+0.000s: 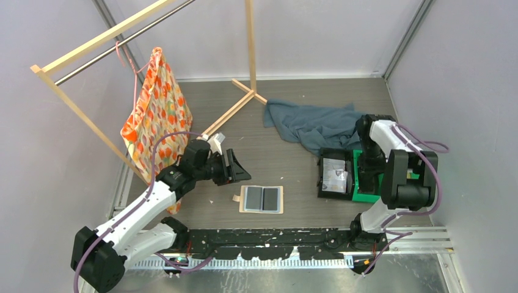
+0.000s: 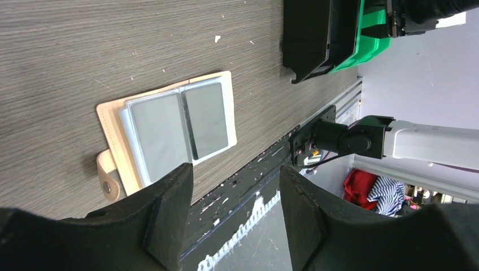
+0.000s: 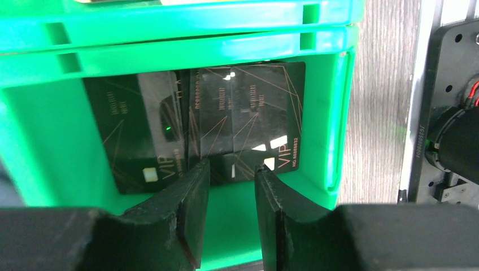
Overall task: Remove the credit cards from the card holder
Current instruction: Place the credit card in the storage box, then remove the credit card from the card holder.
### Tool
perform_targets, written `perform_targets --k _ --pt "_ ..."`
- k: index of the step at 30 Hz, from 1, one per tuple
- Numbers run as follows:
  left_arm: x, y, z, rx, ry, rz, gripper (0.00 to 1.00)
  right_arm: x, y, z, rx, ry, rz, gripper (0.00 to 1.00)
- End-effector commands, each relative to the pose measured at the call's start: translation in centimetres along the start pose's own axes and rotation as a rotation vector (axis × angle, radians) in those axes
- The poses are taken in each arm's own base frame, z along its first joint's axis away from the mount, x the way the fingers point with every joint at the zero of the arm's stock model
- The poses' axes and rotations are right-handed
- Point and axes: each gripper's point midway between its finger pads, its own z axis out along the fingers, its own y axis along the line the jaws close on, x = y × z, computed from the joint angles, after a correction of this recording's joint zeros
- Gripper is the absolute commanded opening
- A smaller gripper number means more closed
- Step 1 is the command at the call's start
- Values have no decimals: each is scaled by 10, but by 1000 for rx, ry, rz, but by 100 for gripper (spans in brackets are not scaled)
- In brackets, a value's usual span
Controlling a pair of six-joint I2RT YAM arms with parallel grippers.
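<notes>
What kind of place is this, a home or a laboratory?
Probably a laboratory robot cell: a left arm and a right arm bolted to a rail at the table edge, plain walls close around, and props such as a wooden rack, a cloth and a green bin.

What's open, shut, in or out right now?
card holder: open flat, pockets empty.
credit cards: in green bin, overlapping.
left gripper: open, empty.
right gripper: open, empty, over bin.
blue cloth: crumpled.
patterned bag: hanging from rack.
</notes>
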Motion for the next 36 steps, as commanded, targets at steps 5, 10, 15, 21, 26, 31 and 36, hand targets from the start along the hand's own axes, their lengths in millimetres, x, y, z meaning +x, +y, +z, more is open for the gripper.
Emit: perform_targets --k 5,10,15,21,26,31,36 --pt "-5 -21 4 111 -2 -20 59 -34 22 -63 -364 -54 8 41" --pt "2 8 16 5 16 -43 59 -23 40 -151 -887 -194 -231 42" --pt "11 31 27 -52 28 -93 58 55 14 -216 -1312 -171 -555 64" --pt "23 56 44 -97 52 -127 52 170 -41 -202 -1429 49 -907 58" --pt "26 67 50 -130 74 -113 44 235 -86 -189 -1528 278 -1020 47" --pt "31 70 56 -116 92 -106 40 270 -108 -170 -1501 334 -1119 35" --pt "37 74 63 -108 117 -109 39 307 -123 -164 -1477 396 -1203 31"
